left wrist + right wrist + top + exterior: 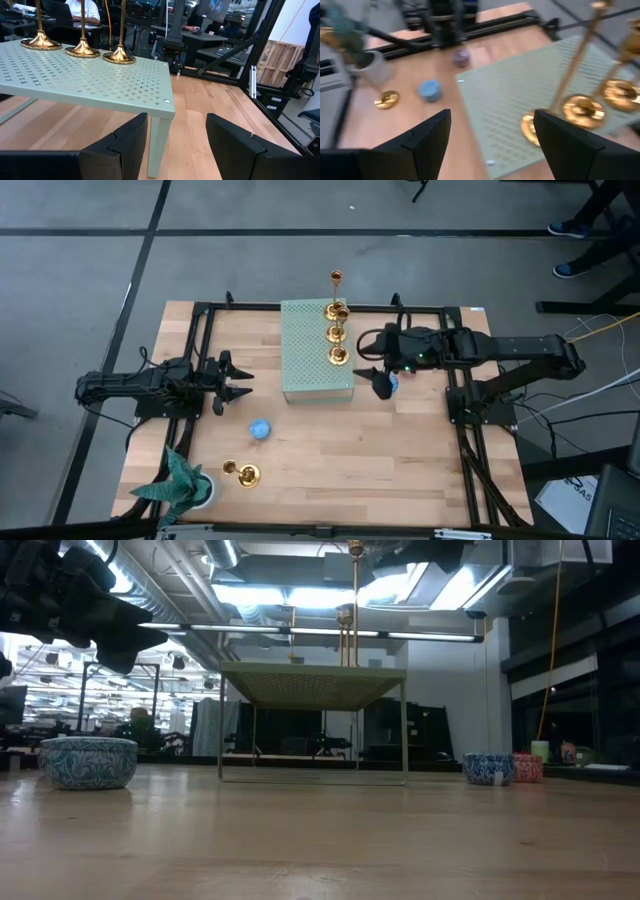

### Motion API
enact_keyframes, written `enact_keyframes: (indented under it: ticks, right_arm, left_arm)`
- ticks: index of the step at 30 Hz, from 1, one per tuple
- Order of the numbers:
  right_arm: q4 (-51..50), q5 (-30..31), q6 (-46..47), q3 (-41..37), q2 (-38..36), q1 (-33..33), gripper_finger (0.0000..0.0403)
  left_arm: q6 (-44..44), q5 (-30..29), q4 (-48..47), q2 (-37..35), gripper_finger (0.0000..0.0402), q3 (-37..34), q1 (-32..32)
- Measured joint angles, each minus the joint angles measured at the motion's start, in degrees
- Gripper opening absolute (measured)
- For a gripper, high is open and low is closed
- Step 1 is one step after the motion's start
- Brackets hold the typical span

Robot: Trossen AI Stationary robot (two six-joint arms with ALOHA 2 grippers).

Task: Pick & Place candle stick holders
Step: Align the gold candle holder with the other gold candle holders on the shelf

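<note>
Three gold candle stick holders [338, 332] stand on their round bases in a row along the right edge of a pale green perforated stand [310, 355]. Their bases [82, 49] also show in the left wrist view. Another gold holder [241, 473] stands upright on the wooden table near the front left. My right gripper [379, 383] hovers open just right of the stand, above the table, with nothing between its fingers [492, 145]. My left gripper [232, 380] waits open at the table's left, pointing level at the stand [177, 145].
A blue bowl [260, 429] lies in front of the stand. A blue and a pink bowl [393, 383] sit under my right gripper. A potted green plant [185, 485] stands at the front left corner. A black frame [205, 315] runs around the table's edges.
</note>
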Motion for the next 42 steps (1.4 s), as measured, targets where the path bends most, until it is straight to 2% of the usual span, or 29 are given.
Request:
enact_keyframes:
  ticks: [3,13,18,28,31,35,38,42]
  right_arm:
    - [0.0,-2.3,0.0,0.0,0.0,1.0,0.0287]
    - [0.4,-2.4,0.2,0.0,0.0,3.1,0.0287]
    - [0.4,-2.5,4.4,0.0,0.0,4.4,0.0287]
    - [1.5,-0.6,10.6,0.0,2.0,6.9,0.0287]
    - [4.7,2.7,10.5,0.0,3.9,7.2,0.0287]
    - [8.9,3.1,10.2,0.0,7.1,7.2,0.0287]
    - [10.8,2.8,8.6,0.0,8.9,7.2,0.0287]
    - [10.5,-0.6,9.0,0.0,9.9,7.2,0.0287]
  left_arm:
    - [0.0,0.0,0.0,0.0,0.02,0.0,0.0]
    - [0.0,0.0,0.0,0.0,0.02,0.0,0.0]
    - [-0.3,-1.2,1.0,0.0,0.02,0.0,0.0]
    - [-21.6,-1.6,14.2,0.0,0.02,0.0,0.0]
    - [-24.9,-1.6,15.7,0.0,0.02,0.0,0.0]
    - [-28.8,-1.0,16.0,0.0,0.02,0.0,0.0]
    - [-27.3,0.1,16.1,0.0,0.02,0.0,0.0]
    - [-21.0,6.1,14.4,0.9,0.02,1.5,-0.4]
